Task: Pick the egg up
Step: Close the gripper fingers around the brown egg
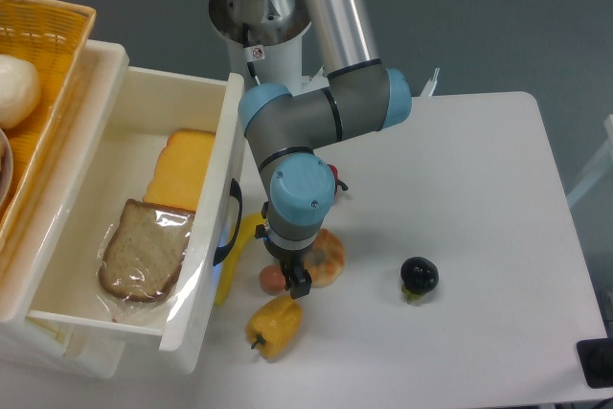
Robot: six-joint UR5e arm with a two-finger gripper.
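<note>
The egg [272, 279] is a small pinkish-brown oval on the white table, just left of the glazed donut [329, 256] and above the yellow pepper [274, 323]. My gripper [291, 278] hangs straight down over it. Its dark fingers [300, 284] hang above the table at the egg's right side, between the egg and the donut. The wrist hides most of the fingers, so I cannot tell how far apart they stand or whether they touch the egg.
A white bin [222, 189] with bread slices stands to the left, a yellow banana [239, 246] along its wall. A small black fruit [419, 276] lies to the right. A wicker basket [57, 26] with a white ball [17, 89] is at far left.
</note>
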